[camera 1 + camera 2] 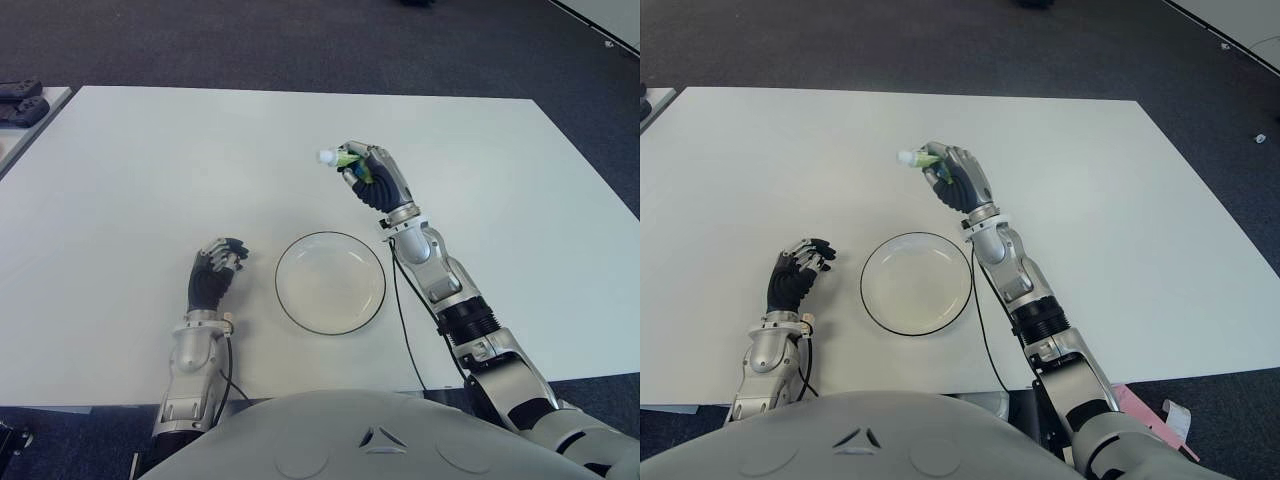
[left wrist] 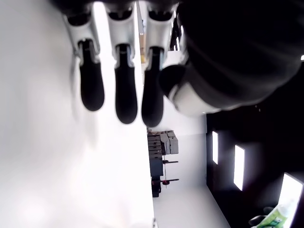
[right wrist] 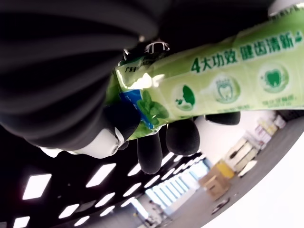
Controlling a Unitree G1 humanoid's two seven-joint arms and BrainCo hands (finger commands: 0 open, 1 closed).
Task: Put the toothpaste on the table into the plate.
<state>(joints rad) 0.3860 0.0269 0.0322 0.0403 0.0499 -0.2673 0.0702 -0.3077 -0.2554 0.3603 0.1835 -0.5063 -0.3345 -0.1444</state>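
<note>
A green toothpaste tube (image 1: 343, 159) with a white cap is held above the white table (image 1: 150, 180), behind the plate. My right hand (image 1: 372, 176) is shut on it, cap pointing left; the right wrist view shows the green tube (image 3: 223, 80) pressed under dark fingers (image 3: 183, 137). The round white plate (image 1: 330, 282) with a dark rim lies on the table just in front of that hand, with nothing in it. My left hand (image 1: 213, 272) shows left of the plate, fingers relaxed and holding nothing; its fingertips (image 2: 116, 95) hang over the table.
Dark controllers (image 1: 20, 103) lie on a second table at the far left. A black cable (image 1: 405, 330) runs along my right forearm to the table's front edge. Dark carpet (image 1: 300, 40) surrounds the table.
</note>
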